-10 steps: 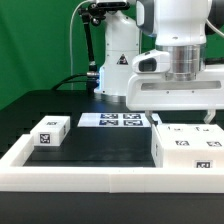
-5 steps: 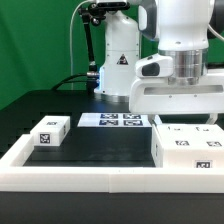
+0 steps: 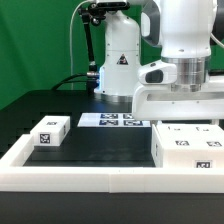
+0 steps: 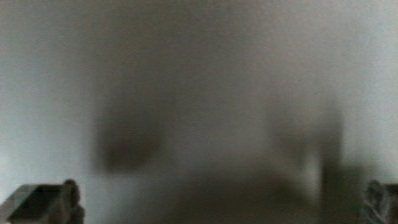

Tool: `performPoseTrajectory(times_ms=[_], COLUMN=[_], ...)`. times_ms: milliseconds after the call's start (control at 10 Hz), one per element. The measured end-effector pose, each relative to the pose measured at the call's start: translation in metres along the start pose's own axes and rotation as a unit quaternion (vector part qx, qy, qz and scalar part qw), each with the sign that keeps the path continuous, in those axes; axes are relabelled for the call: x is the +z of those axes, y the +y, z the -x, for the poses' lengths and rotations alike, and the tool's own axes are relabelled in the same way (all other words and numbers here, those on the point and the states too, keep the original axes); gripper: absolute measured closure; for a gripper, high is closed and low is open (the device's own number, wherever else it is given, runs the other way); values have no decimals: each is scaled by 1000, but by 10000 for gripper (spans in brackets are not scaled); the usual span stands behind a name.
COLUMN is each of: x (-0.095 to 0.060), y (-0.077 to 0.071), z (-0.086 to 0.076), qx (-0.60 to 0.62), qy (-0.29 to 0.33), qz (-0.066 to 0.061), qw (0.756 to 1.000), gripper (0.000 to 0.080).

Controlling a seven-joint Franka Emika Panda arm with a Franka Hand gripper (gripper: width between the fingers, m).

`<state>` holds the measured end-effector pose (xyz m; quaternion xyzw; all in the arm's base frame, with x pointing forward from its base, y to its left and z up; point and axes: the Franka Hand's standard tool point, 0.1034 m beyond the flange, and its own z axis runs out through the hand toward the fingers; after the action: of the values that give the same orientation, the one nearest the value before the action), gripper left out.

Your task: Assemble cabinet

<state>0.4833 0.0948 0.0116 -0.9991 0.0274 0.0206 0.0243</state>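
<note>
The cabinet body (image 3: 185, 146) is a large matte white box with small marker tags, standing at the exterior view's right. A smaller white cabinet piece (image 3: 50, 131) with a tag lies at the left. My gripper (image 3: 182, 118) hangs just behind the cabinet body, its fingertips low and hidden by it. In the wrist view the gripper (image 4: 214, 205) is open wide, with dark fingertips (image 4: 47, 204) at the picture's edges. A blurred white surface fills the space between them. Nothing is held.
The marker board (image 3: 113, 120) lies flat at the back of the black table. A low white border frame (image 3: 90, 176) runs along the front and sides. The robot's base (image 3: 117, 60) stands behind, before a green curtain.
The arm has come down behind the cabinet body and shifted slightly to the exterior view's right. The cabinet parts have not moved.
</note>
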Motion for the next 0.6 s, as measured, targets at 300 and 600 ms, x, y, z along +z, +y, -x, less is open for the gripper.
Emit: performPoseTrajectory(times_ms=[300, 600], x=[4, 4], y=[8, 6], z=[0, -4], qx=[5, 18], qy=[10, 19], qz=[0, -4], qw=[1000, 1000], gripper=[2, 2])
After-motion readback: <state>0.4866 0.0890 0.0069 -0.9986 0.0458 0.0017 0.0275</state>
